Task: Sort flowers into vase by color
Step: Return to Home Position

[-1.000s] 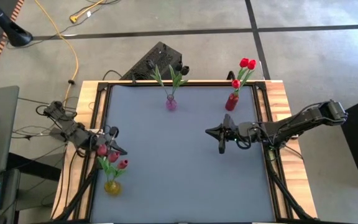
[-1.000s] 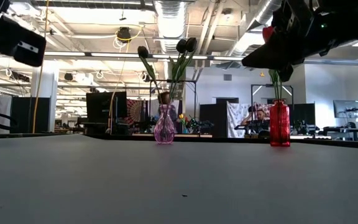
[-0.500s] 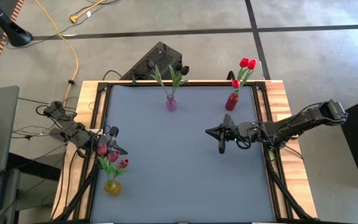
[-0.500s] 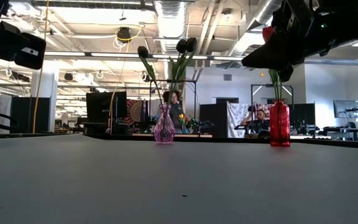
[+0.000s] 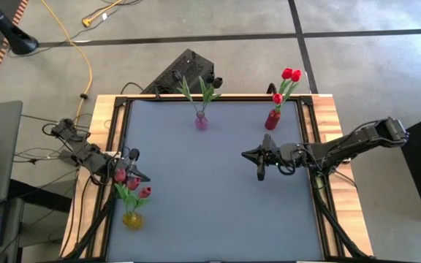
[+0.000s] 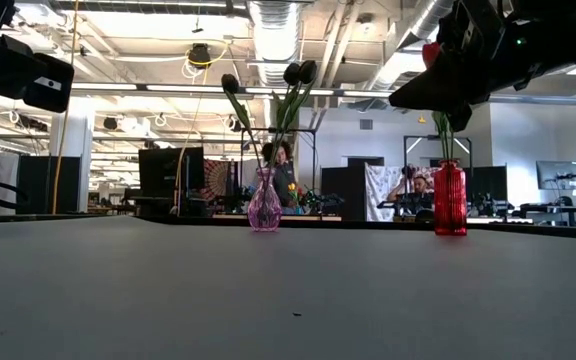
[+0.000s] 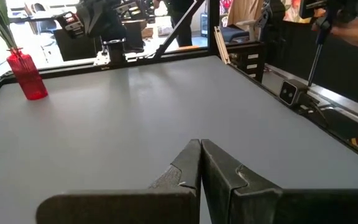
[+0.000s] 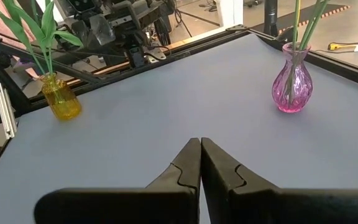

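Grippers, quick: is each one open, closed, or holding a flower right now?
Left gripper, at the table's left edge: closed, holding nothing.
Right gripper, over the table's right half: closed, holding nothing.

Robotics lab, ceiling ducts [image 6: 273, 35], monitors [image 6: 165, 168]

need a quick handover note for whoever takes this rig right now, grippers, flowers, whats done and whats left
left gripper: jaws shut, empty, by the yellow vase at the left edge of the table.
right gripper: jaws shut, empty, over the table's right half.
Sorted: crimson-pink flowers in the yellow vase, dark flowers in the pink vase, red flowers in the red vase.
Done: no loose flower shows on the table.
Left: probably only bringing both arms home.
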{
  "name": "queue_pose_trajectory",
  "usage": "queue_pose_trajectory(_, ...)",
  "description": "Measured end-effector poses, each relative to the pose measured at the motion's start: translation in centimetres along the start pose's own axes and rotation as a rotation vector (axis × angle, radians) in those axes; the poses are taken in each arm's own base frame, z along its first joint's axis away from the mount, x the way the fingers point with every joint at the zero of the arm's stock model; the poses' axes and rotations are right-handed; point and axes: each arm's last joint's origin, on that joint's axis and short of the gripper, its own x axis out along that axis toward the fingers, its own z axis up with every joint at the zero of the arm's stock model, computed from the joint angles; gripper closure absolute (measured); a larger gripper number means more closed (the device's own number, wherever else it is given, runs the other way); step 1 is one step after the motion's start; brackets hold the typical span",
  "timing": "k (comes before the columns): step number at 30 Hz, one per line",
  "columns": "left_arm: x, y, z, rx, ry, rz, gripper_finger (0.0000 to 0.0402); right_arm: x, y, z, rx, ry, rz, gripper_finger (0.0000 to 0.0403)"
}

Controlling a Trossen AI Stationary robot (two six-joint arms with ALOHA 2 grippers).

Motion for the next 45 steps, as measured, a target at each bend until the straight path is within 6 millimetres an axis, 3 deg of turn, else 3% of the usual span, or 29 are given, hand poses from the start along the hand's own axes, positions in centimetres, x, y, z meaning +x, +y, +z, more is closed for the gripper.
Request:
queue_pose_trajectory(12,0.0,0.0,0.0,-0.001,0.0,-0.003,0.0401,-0.3,0.0,0.9,-0.335,-0.067,0.002,0.0365)
queue_pose_trajectory(18,0.0,0.0,0.0,0.0,0.001,-0.003,0.0401,-1.7,-0.7,2.5,-0.381,-0.135,-0.023,0.0365)
queue_pose_trajectory(24,0.0,0.0,0.0,0.0,0.001,-0.002,0.0401,-3.4,-2.1,2.7,-0.382,-0.07,0.004,0.0365)
queue_pose_trajectory(38,0.0,0.0,0.0,0.0,0.001,-0.001,0.0401,-5.5,-5.7,-3.4,-0.225,-0.172,0.115,0.0365)
queue_pose_trajectory(45,0.0,0.0,0.0,-0.001,0.0,-0.001,0.0401,-5.6,-6.0,-4.3,-0.13,-0.132,0.115,0.0365)
